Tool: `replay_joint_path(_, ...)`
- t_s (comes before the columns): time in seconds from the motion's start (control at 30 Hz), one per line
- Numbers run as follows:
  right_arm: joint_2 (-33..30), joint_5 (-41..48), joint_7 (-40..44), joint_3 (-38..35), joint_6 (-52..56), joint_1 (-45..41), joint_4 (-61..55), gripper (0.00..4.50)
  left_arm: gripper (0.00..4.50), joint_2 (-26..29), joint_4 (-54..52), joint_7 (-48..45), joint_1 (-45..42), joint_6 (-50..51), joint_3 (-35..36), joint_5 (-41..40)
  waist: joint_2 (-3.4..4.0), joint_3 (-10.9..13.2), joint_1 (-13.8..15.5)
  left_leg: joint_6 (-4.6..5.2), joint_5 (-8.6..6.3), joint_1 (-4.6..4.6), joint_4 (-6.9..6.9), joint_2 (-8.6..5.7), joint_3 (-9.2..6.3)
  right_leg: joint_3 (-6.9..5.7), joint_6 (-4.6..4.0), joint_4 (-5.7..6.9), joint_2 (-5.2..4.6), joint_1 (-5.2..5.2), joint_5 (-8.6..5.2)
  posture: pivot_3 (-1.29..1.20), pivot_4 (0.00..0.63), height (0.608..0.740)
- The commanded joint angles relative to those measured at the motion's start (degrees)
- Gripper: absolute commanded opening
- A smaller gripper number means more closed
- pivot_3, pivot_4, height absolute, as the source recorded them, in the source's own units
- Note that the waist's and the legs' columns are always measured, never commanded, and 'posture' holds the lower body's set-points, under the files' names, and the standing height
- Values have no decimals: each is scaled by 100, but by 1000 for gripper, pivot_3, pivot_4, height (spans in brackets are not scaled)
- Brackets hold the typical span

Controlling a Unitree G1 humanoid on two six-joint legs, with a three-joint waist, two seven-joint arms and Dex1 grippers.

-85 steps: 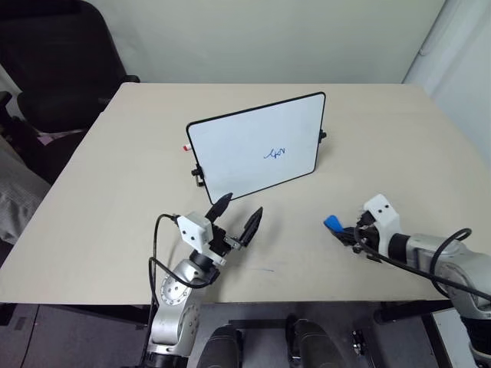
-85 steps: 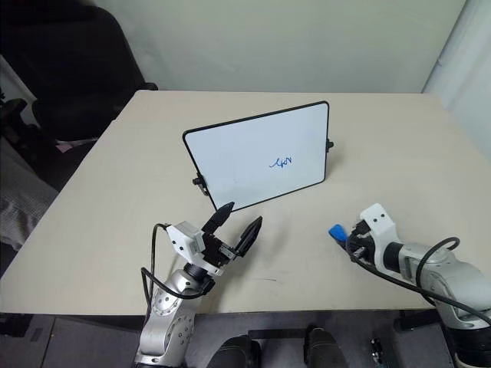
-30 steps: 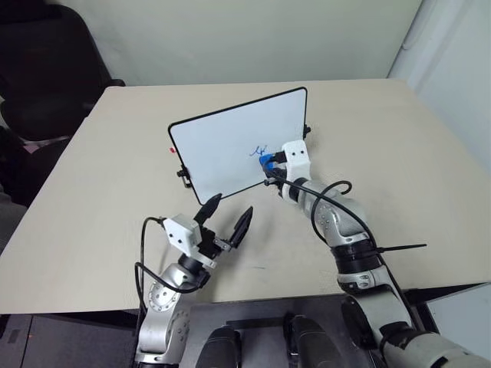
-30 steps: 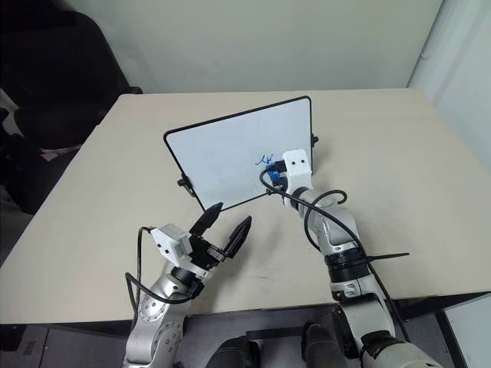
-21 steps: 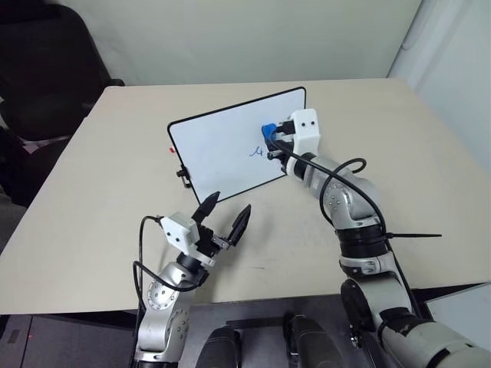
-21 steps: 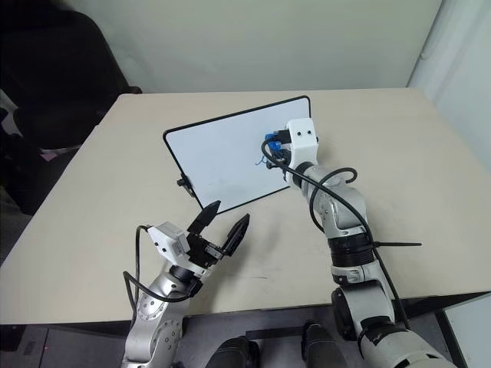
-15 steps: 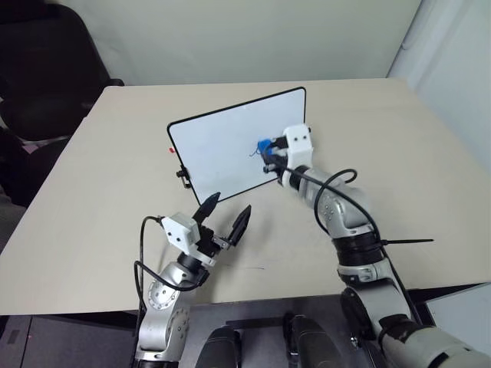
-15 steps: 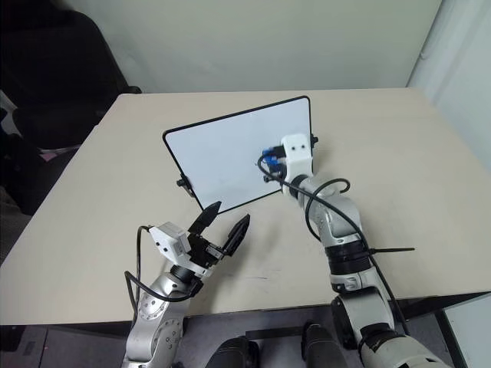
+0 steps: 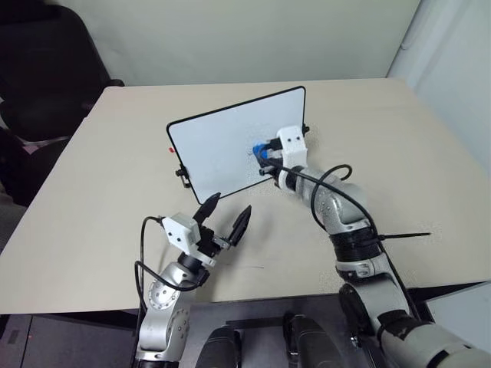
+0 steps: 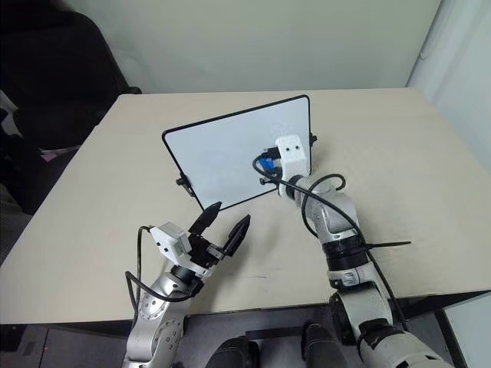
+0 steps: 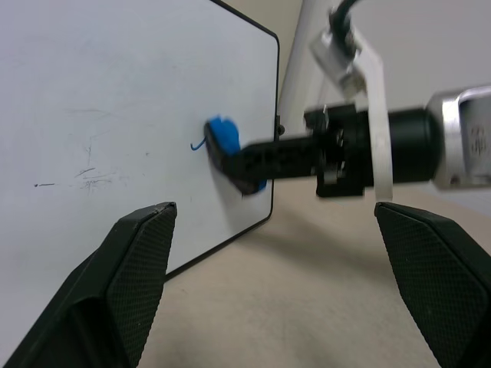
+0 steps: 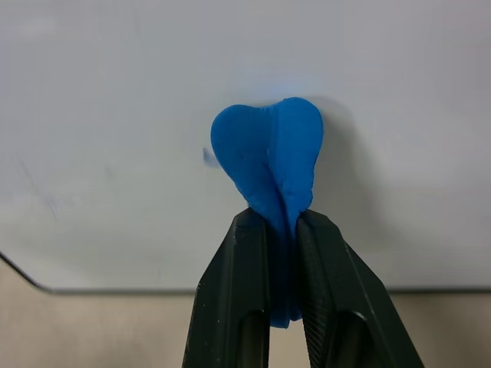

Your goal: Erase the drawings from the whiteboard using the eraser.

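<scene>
Against the upright whiteboard (image 9: 230, 149) on the worktop (image 9: 92, 192), the right tool (image 12: 284, 230) is pinching the blue eraser (image 12: 270, 165) over remaining drawings (image 11: 198, 144), needing firm, overlapping strokes, while the left tool (image 9: 227, 217) is waiting wide apart.

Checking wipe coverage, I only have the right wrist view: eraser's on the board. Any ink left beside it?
Observer: Yes. The left wrist view shows a small blue curl of the drawings at the edge of the eraser.
Operator: Board flat or standing?
Observer: The whiteboard stands propped, leaning back, on the table.
Operator: Left arm?
Observer: The left gripper hovers in front of the board's lower edge, jaws open, holding nothing.
</scene>
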Motion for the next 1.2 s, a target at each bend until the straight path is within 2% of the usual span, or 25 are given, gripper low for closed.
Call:
replay_joint_path(0.03, 89, 6, 43, 38, -180, -115, -103, 245, 4500, -27, -104, 9, -39, -50, 13, -33, 0, 0, 0, 0, 0, 0, 0, 0, 0, 0, 0, 0, 0, 0, 0, 0, 150, 740)
replay_joint_path(0.33, 252, -264, 93, 504, -425, 404, 338, 245, 4500, -12, -155, 21, 10, -36, 90, -96, -1, -1, -4, 0, 0, 6, 0, 1, -1, 1, -3, 3, 0, 1, 2, 0, 150, 740)
replay_joint_path(0.9, 223, 165, 179, -35, 104, -612, -395, 245, 4500, -50, -27, 12, -71, 24, 109, -166, -3, 0, -12, 0, 1, -5, -1, 2, -4, 2, -7, 4, 7, -14, 4, 0, 150, 740)
replay_joint_path(1.2, 228, -232, 174, 631, -46, 156, 107, 245, 4500, -60, -129, 38, 33, -2, 81, -160, -5, -2, -11, -13, -8, -4, -3, 0, -9, 3, -53, 4, 6, -12, 13, 0, 150, 740)
